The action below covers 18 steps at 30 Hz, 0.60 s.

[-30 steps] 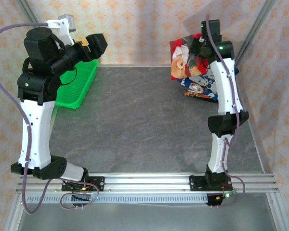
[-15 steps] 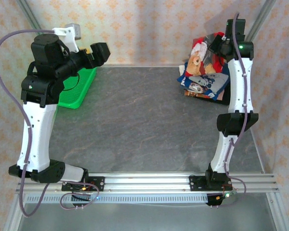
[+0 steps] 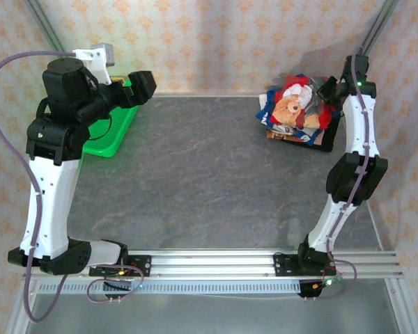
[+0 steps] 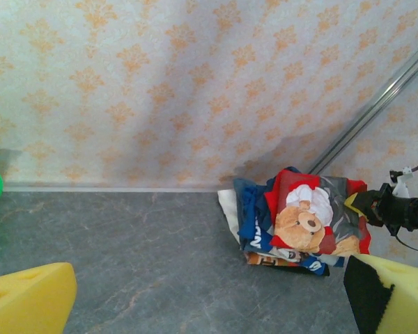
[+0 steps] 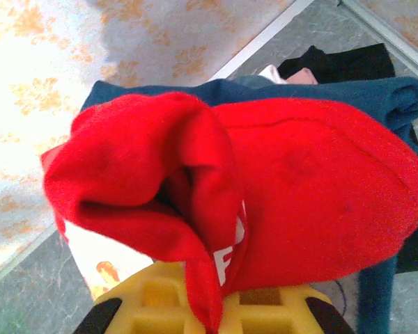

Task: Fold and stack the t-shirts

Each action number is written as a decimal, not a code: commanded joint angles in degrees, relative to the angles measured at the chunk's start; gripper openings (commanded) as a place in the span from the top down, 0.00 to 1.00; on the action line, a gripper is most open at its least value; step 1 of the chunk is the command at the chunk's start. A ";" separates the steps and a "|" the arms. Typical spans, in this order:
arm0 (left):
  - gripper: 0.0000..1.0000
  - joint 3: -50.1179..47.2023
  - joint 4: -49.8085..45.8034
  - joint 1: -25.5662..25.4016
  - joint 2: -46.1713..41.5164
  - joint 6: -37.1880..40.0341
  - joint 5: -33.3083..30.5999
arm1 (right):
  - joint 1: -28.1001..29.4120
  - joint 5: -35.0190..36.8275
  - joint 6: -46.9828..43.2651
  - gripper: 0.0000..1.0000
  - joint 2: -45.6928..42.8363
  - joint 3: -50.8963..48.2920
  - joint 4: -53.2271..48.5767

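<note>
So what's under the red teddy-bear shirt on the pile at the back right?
A navy shirt lies directly under the red shirt, with more folded edges and something black lower down. How many shirts there are is hidden by the ones on top.

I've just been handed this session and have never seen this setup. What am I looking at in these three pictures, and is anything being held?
You are seeing two robot arms bolted at the near edge of a grey table. The overhead picture looks down from behind them. The other two pictures come from a small camera on each wrist. At the far right lies a pile of folded t-shirts, and on top is a red t-shirt with a teddy bear print. The right hand is closed on a fold of that red cloth, which its wrist picture shows up close. The left hand is wide open and empty, raised near the green basket at the far left.
</note>
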 commanded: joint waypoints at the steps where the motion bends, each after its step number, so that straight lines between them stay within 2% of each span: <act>1: 0.00 -0.33 -1.47 -0.42 -0.78 0.87 -1.58 | -0.87 -2.24 1.34 0.92 -0.02 0.09 5.11; 5: 0.00 -0.45 -2.39 -0.47 -0.87 0.80 -1.74 | -2.85 -3.91 3.01 0.85 2.99 0.91 6.17; 6: 0.00 -0.56 -2.64 -0.42 -0.96 0.95 -1.85 | -3.28 -4.52 3.69 0.78 3.61 1.04 6.59; 7: 0.00 -0.53 -3.20 -0.47 -1.03 1.27 -2.03 | -3.82 -5.18 4.48 0.68 4.31 1.13 7.08; 9: 0.00 -0.58 -4.44 -0.48 -1.12 2.00 -3.21 | -4.48 -5.86 5.46 0.58 5.50 1.51 7.46; 18: 0.00 -2.91 -4.21 -0.56 -2.89 1.46 -4.35 | -6.98 -1.56 8.52 0.39 6.51 3.61 5.49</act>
